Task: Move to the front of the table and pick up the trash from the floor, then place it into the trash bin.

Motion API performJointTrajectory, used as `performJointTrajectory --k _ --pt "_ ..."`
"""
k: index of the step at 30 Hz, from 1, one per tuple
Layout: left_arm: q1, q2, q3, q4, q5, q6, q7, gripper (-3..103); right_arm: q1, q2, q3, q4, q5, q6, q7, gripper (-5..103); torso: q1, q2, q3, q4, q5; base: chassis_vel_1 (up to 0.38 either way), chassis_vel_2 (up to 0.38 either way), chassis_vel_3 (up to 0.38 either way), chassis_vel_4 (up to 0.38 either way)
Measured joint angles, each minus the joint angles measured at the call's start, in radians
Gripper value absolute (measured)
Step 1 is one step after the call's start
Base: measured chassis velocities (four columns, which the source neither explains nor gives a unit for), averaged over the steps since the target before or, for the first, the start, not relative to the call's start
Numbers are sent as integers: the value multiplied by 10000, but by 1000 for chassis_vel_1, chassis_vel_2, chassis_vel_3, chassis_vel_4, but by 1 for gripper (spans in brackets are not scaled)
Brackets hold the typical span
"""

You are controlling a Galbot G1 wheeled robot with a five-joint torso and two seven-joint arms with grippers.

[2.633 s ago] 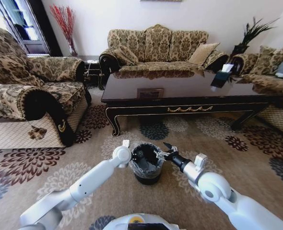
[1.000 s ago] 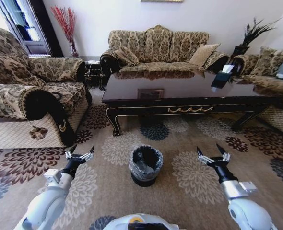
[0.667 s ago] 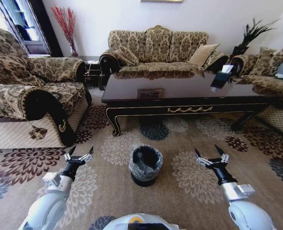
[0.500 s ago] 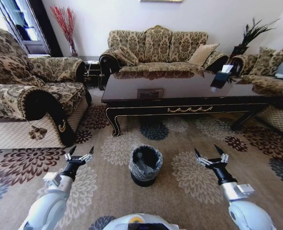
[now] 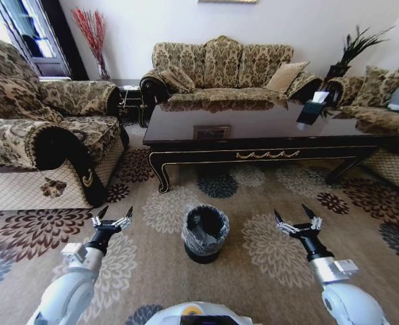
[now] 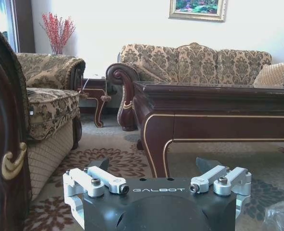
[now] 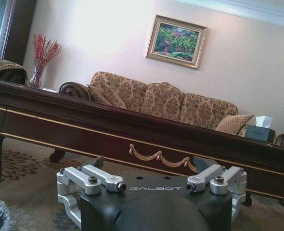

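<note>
The black trash bin (image 5: 205,233), lined with a thin plastic bag, stands on the patterned carpet floor (image 5: 274,250) between my two arms. To its left my left gripper (image 5: 115,212) hovers low over the carpet, open and holding nothing. To its right my right gripper (image 5: 291,214) is open and holding nothing too. The dark glossy table (image 5: 253,132) with its gold ornament stands just beyond the bin. The trash is out of view. In the left wrist view the table (image 6: 204,113) rises ahead of the open fingers (image 6: 103,164). In the right wrist view the table (image 7: 132,130) fills the middle.
A patterned armchair (image 5: 44,142) flanks the left, a sofa (image 5: 223,68) stands behind the table and another seat (image 5: 389,115) is at the right. A tissue box (image 5: 312,108) sits on the table. Open carpet lies around the bin.
Both arms have drawn back from the bin's rim to either side of it. Over the last second they have barely shifted.
</note>
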Motion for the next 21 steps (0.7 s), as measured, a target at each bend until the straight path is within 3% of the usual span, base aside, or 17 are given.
performJointTrajectory --k 21 --pt "-7 6 15 9 -14 19 -19 100 -3 -6 -10 5 17 -16 13 100 -1 1 -4 0 0 188 -191 -187 191"
